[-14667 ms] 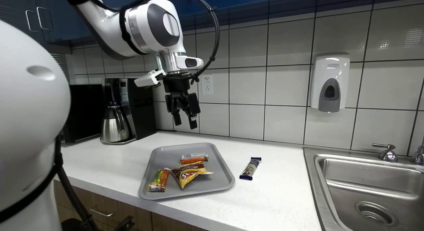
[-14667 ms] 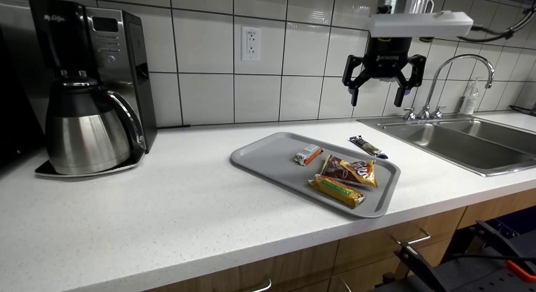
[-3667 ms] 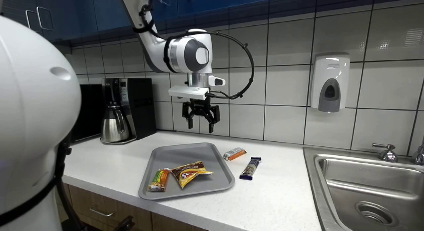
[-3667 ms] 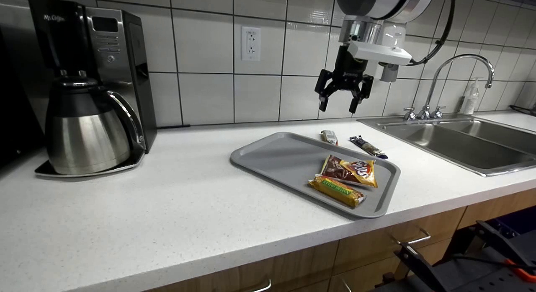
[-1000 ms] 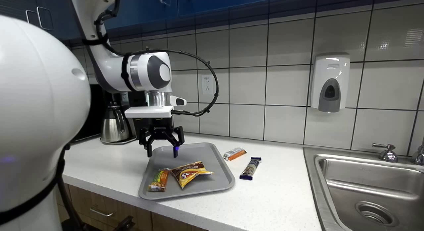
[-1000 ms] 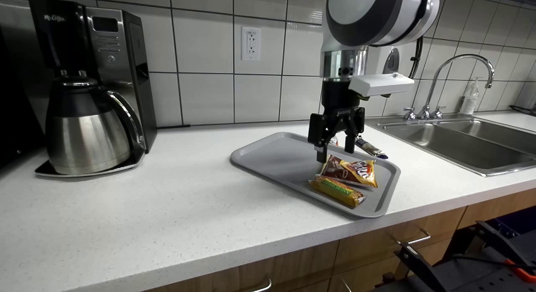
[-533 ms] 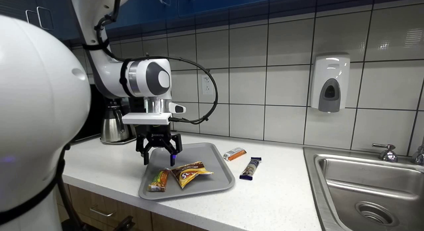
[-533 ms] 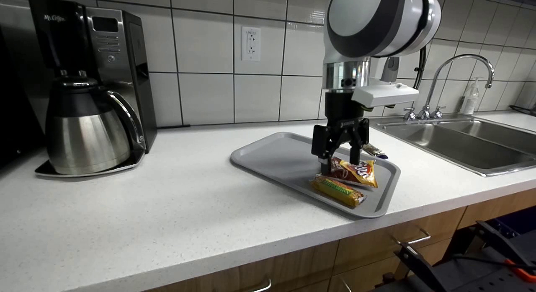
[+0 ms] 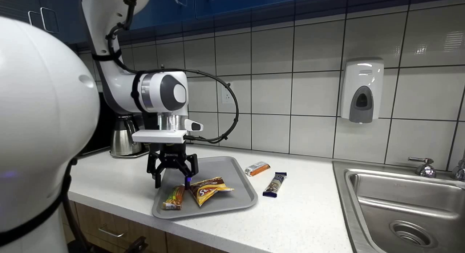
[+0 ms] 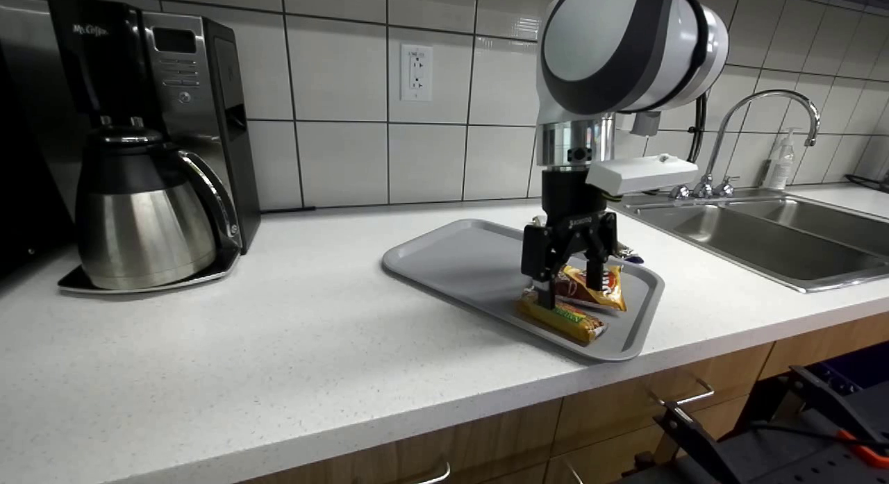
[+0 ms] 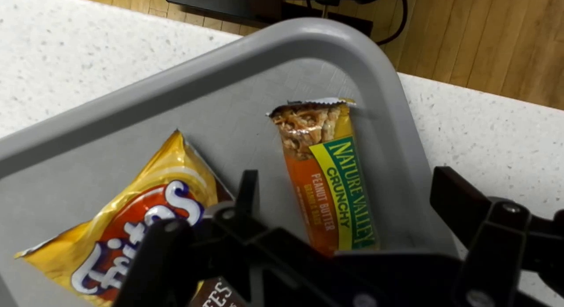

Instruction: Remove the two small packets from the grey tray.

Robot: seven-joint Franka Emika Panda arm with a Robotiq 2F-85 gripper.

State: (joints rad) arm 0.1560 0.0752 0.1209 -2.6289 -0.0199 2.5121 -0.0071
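Note:
The orange-brown packet with a greenish side [image 9: 174, 198] lies on the grey tray [image 9: 214, 166] near its front left corner. It also shows in the wrist view [image 11: 326, 175]. My gripper [image 9: 173, 186] is open and empty, low over this packet. In the wrist view, its fingers [image 11: 350, 181] stand apart on either side of the packet, the left one between it and the larger bag. The orange-red packet [image 9: 257, 169] lies on the counter just beyond the tray's right rim. In an exterior view it is mostly hidden behind the gripper [image 10: 571, 294].
A larger yellow-and-brown bag [image 9: 207, 190] lies on the tray close beside the orange-brown packet. A small dark blue bar [image 9: 275, 184] lies on the counter right of the tray. The steel sink [image 9: 345, 198] is further right. A coffee maker [image 10: 146, 220] stands at the back left.
Earlier the orange-red packet lay on the tray; by 3.7 s ago it lay on the counter. Since then my open gripper has moved left and forward, then lowered over the orange-brown packet.

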